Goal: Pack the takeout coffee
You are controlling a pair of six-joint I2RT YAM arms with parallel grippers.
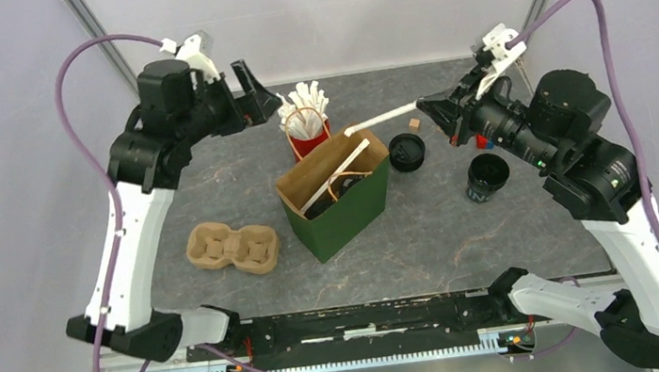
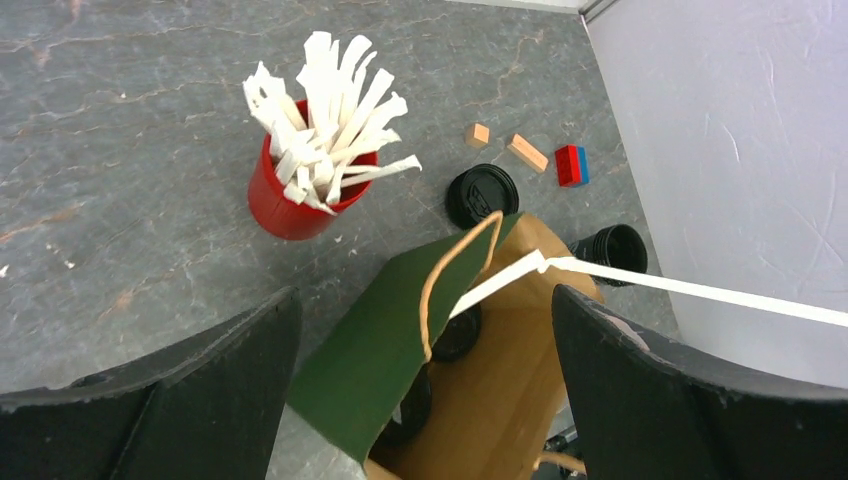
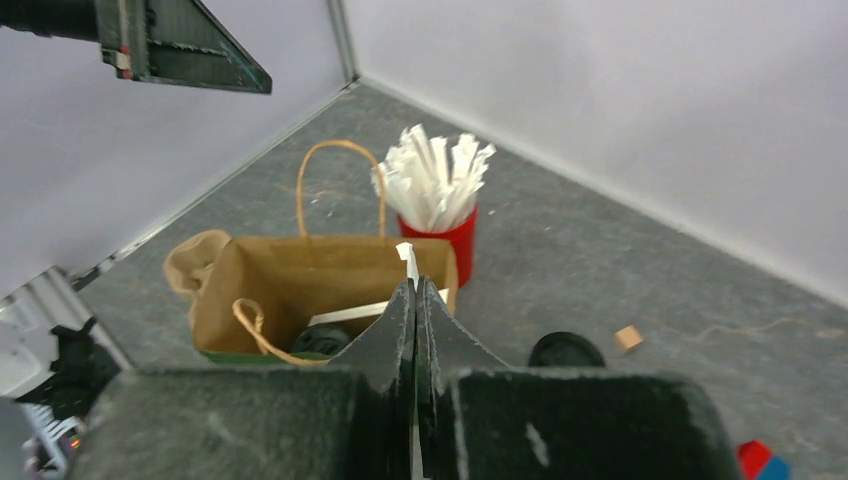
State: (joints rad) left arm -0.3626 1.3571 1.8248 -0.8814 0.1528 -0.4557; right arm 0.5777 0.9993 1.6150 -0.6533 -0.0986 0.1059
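The takeout coffee cup [image 1: 487,176] [image 2: 612,250], black with white lettering, stands uncovered on the table right of the green paper bag [image 1: 340,211] [image 2: 400,330] [image 3: 300,275]. Its flat black lid [image 1: 407,151] [image 2: 482,192] [image 3: 566,350] lies apart between bag and cup. My right gripper [image 1: 425,103] [image 3: 415,290] is shut on a white stick [image 1: 384,119] [image 2: 680,288] [image 3: 406,262] whose tip reaches over the bag's open mouth. My left gripper [image 1: 263,99] [image 2: 425,390] hangs open and holds nothing, above the table behind the bag.
A red cup of white sticks [image 1: 307,122] [image 2: 290,195] [image 3: 445,235] stands just behind the bag. Another white stick [image 1: 334,178] and dark round things [image 2: 455,335] lie inside the bag. A cardboard cup carrier [image 1: 232,247] sits to its left. Small blocks [image 1: 414,124] [image 2: 527,152] lie near the lid.
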